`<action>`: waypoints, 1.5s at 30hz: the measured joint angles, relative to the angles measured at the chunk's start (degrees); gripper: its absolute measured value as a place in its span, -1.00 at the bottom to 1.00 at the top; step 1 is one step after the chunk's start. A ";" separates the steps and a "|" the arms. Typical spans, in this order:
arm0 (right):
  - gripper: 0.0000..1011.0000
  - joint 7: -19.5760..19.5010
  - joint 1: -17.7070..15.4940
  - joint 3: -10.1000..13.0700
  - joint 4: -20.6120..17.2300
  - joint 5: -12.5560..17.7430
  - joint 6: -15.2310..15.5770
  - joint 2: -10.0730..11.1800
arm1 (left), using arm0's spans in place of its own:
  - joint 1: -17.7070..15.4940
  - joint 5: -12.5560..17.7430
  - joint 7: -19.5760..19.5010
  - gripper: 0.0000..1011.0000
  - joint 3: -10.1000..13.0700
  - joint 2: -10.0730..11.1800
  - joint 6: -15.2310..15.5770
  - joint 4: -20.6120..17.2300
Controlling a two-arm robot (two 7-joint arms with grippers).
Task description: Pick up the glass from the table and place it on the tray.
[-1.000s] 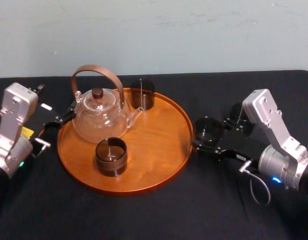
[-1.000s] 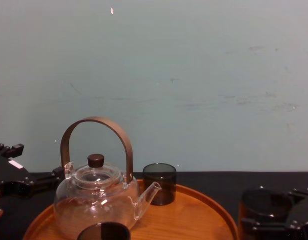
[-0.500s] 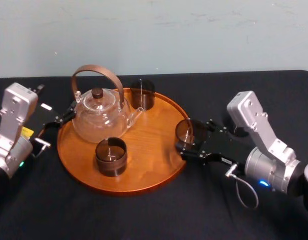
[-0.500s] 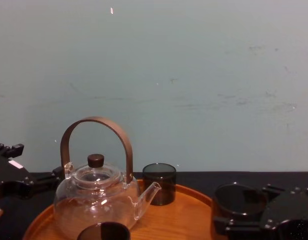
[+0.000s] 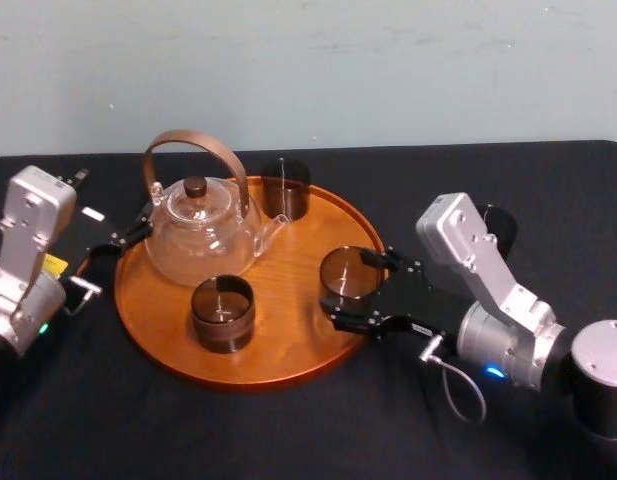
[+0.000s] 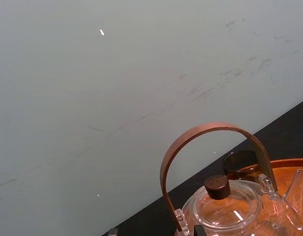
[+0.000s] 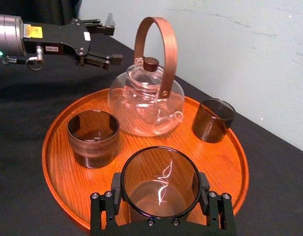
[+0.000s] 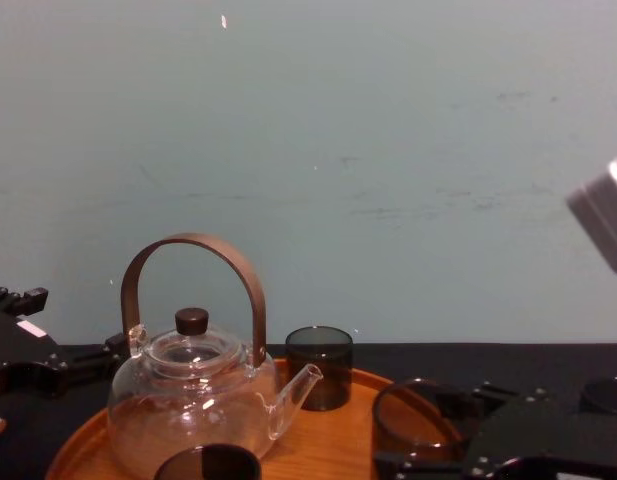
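Glass [image 5: 350, 272], likely light, slick and breakable, sits right of centre in the head view over the tray [image 5: 288, 310], clamped around its side wall by the right gripper [image 5: 360, 290]; that mid-wall hold looks safest. The left gripper [image 5: 123, 235] rests spread at the left edge.

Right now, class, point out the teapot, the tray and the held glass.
teapot [image 5: 200, 240]: head view, clear glass belly.
tray [image 5: 288, 300]: head view, bare wooden floor.
held glass [image 7: 160, 183]: right wrist view, open mouth.
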 joint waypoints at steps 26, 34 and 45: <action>0.80 1.05 4.61 -4.61 7.95 -2.60 -2.97 -5.20 | 0.00 0.00 0.00 0.98 0.00 0.00 0.00 0.00; 0.80 1.32 5.14 -4.85 9.73 -2.80 -3.34 -5.79 | 0.00 0.00 0.00 0.98 0.00 0.00 0.00 0.00; 0.80 1.68 5.56 -4.86 11.35 -2.64 -3.84 -6.22 | 0.00 0.00 0.00 0.98 0.00 0.00 0.00 0.00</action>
